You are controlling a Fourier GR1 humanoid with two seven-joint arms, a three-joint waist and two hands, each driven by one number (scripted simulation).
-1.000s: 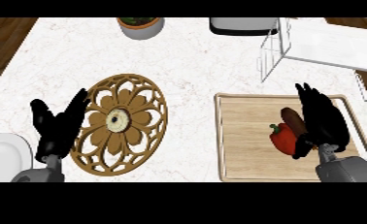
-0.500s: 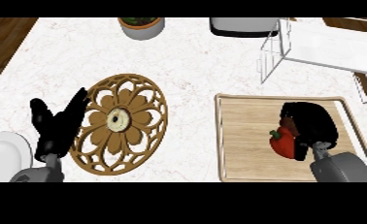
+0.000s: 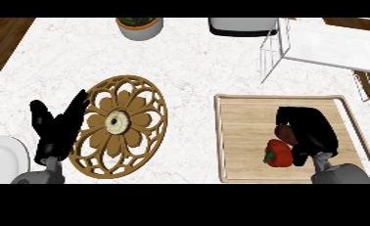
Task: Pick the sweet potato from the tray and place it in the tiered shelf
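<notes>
Sweet potato [image 3: 285, 133] under curled right hand [image 3: 309, 129]

Pale wooden tray [image 3: 245, 117], white marbled counter [image 3: 202, 63], carved wooden trivet [image 3: 123, 122], thin white wire shelf [image 3: 278, 49].

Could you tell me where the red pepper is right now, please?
In the head view, the red pepper lies on the wooden tray at lower right, beside the sweet potato under the right robot hand.

The counter [image 3: 188, 63] is seen from the head, steeply downward, from fairly near; forearms enter at the lower edge.
</notes>
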